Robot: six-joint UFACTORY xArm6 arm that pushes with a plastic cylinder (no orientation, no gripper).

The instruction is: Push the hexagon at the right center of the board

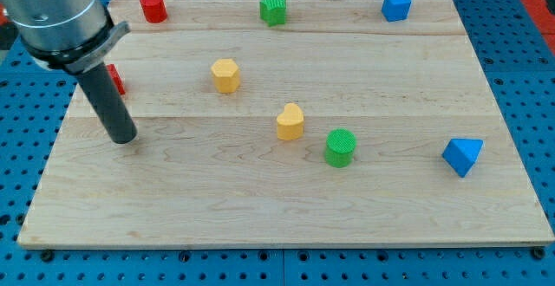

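Observation:
A yellow hexagon block (225, 75) lies on the wooden board (260, 208), left of the middle. My tip (121, 138) rests on the board near the view's left edge, well to the left of the hexagon and a little below it, not touching it. A red block (116, 80) sits just behind my rod and is partly hidden by it, so its shape is unclear.
A red cylinder (153, 7), a green star (273, 9) and a blue cube (396, 5) line the top edge. A yellow heart (290, 121) and a green cylinder (340, 147) sit near the middle. A blue triangle (462, 156) lies at the right.

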